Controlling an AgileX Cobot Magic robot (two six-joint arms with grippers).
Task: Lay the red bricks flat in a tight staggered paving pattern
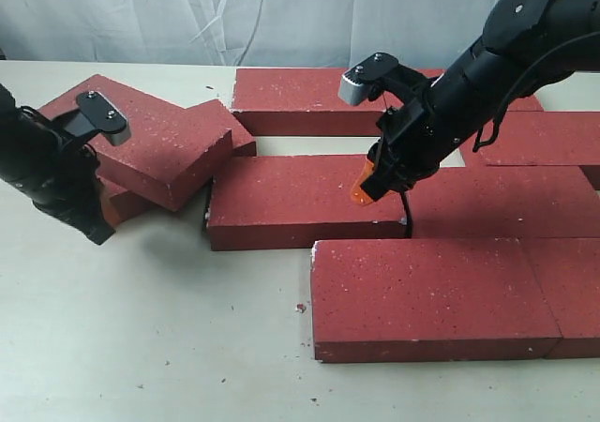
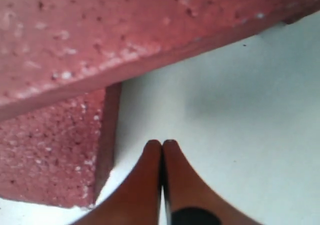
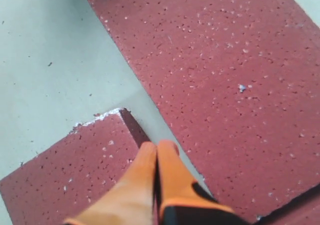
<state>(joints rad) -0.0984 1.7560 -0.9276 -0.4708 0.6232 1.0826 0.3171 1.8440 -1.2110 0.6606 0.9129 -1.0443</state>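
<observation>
right gripper [image 1: 359,195] over rough, white-flecked dark red bricks [image 1: 300,202]

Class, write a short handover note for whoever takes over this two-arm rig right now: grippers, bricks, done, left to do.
Left gripper: shut, empty, beside the brick pile on the left.
Right gripper: shut, empty, tips at the right end of the middle brick, a dark red speckled rectangular paving block; contact unclear.
Done: several such bricks lie flat in staggered rows, centre and right, including the front brick.
Left: the tilted brick leans on others; pale table shows between back brick and middle brick. Lay the pile flat, close gaps.
</observation>
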